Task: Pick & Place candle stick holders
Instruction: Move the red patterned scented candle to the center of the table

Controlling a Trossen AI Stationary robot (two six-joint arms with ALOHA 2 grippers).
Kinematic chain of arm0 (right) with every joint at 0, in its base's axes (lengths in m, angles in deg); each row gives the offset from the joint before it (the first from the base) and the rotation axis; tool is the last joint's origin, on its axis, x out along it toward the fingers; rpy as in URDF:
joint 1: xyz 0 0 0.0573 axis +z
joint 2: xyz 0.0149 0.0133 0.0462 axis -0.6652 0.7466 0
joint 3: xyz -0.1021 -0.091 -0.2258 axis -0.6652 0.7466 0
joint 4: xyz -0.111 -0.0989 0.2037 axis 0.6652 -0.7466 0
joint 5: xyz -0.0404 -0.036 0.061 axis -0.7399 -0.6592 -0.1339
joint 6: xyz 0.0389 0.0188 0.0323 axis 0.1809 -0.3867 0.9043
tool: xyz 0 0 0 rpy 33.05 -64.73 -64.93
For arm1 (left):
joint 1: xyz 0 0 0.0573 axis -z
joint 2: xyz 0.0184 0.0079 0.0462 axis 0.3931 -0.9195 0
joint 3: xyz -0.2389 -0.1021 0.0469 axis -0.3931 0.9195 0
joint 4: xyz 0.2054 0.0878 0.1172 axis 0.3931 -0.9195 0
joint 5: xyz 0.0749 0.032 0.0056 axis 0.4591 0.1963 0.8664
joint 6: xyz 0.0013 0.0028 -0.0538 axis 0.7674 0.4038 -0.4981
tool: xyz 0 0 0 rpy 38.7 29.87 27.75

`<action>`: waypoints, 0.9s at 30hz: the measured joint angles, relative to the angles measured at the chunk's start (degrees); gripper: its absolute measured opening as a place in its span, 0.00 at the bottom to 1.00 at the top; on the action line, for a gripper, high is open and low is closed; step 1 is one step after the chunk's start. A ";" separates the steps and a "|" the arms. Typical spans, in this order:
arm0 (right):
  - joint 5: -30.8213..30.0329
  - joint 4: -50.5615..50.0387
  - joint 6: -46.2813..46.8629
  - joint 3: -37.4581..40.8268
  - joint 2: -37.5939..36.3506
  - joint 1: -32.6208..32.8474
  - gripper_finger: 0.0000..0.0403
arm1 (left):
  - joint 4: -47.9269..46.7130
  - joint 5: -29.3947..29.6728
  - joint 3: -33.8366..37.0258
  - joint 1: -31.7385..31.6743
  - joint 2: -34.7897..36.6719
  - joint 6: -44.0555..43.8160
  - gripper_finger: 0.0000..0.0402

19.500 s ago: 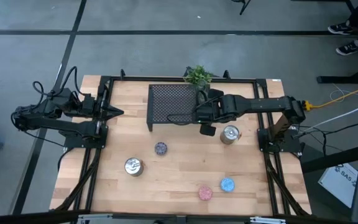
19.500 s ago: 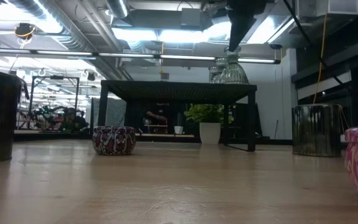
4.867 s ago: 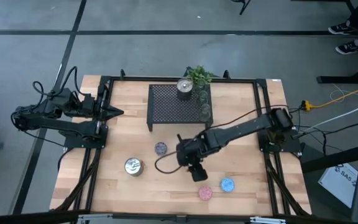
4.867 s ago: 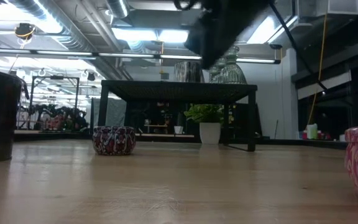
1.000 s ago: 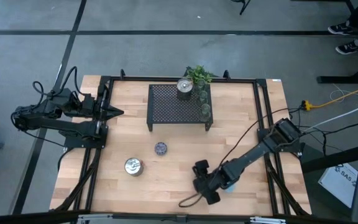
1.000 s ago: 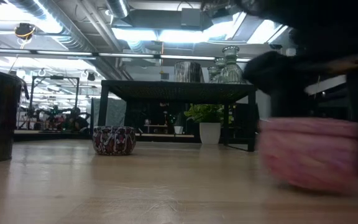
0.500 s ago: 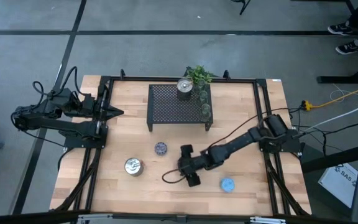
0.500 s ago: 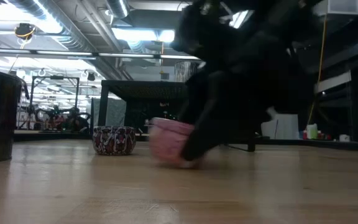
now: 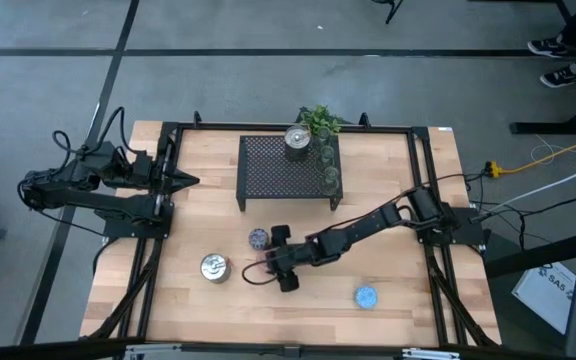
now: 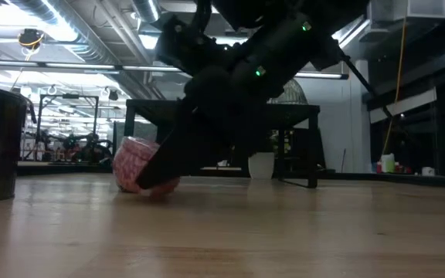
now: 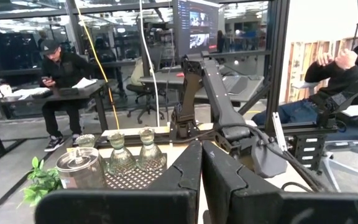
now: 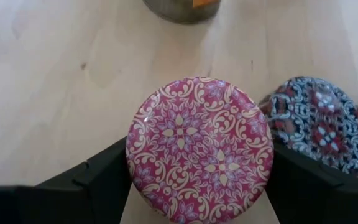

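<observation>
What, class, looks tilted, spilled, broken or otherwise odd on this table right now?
Nothing is spilled or broken. The one oddity is the pink holder: it looks tipped in the low view, because the right gripper is gripping it beside the purple holder. The silver holder and blue holder sit flat.
</observation>
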 joint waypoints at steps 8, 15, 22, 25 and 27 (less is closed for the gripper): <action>2.86 0.98 0.06 -0.99 0.27 0.08 0.78 | 0.00 -0.01 0.00 0.01 0.01 -0.02 0.01; 5.73 1.14 0.22 -0.99 0.27 0.16 0.86 | 0.00 0.00 0.00 0.01 0.01 -0.01 0.01; 5.58 1.32 0.03 -0.99 0.27 0.27 0.88 | 0.00 0.01 0.00 0.01 0.01 -0.02 0.02; 4.44 1.25 0.03 -0.99 0.27 0.45 0.88 | 0.00 0.01 0.00 0.01 0.00 -0.01 0.01; 4.03 0.92 -0.20 -0.99 0.27 0.70 0.88 | 0.00 0.00 0.00 0.00 0.00 -0.02 0.02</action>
